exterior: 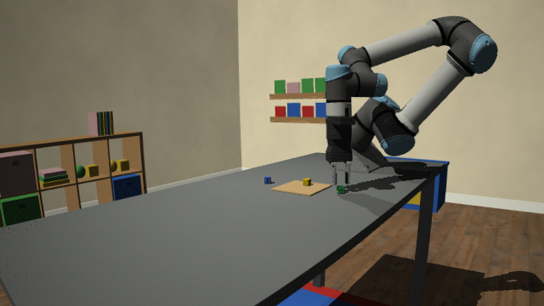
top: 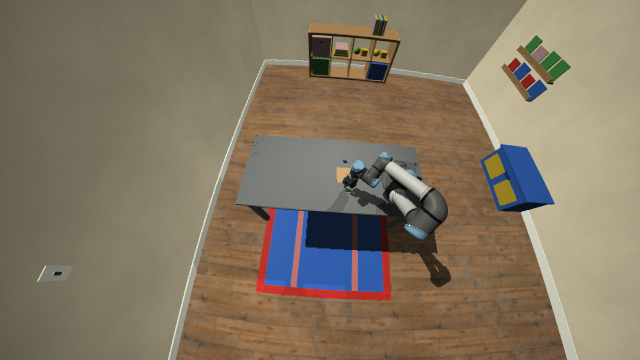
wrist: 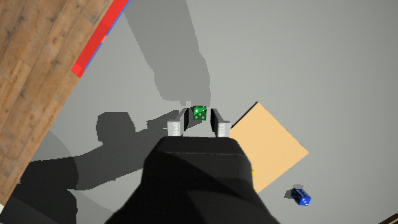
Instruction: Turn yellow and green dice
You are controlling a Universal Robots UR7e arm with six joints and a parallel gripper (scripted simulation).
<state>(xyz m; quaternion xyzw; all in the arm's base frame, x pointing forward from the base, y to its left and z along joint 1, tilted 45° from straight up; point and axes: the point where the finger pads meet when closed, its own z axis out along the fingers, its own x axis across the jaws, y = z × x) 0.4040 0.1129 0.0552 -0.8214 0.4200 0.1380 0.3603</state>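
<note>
Wooden floorboards and plain walls surround a long gray table point(top: 290, 172) point(exterior: 170, 238) point(wrist: 320, 60), where I point my gripper point(top: 348, 186) point(exterior: 341, 184) point(wrist: 199, 115) down near one long edge. My two fingers stand apart with nothing clamped between them. Ahead of their tips in the wrist view, in line with the gap, the green die point(exterior: 341, 189) point(wrist: 200, 113) rests on the tabletop, off the mat; I cannot tell the number on its top face. The tan mat point(top: 342, 175) point(exterior: 293, 188) point(wrist: 270, 145) lies flat just beside it. The yellow die point(exterior: 307, 182) point(wrist: 253, 172) sits on that mat, mostly hidden behind my own body in the wrist view, its top number too small to tell. Off the mat on its other side, the blue die point(top: 345, 161) point(exterior: 268, 180) point(wrist: 301, 196) rests on the gray surface, well apart from the green one. My arm point(top: 410, 180) point(exterior: 404, 44) arches up from the table and bends back down to the fingers, casting dark shadows across the tabletop. Against a wall stands a wooden shelf unit point(top: 354, 30) point(exterior: 144, 163); a blue cabinet with yellow doors point(top: 530, 175) point(exterior: 442, 187) stands beyond the arm's end of the table. A blue mat with a red border point(top: 325, 295) point(exterior: 325, 291) point(wrist: 100, 40) lies on the floor.
</note>
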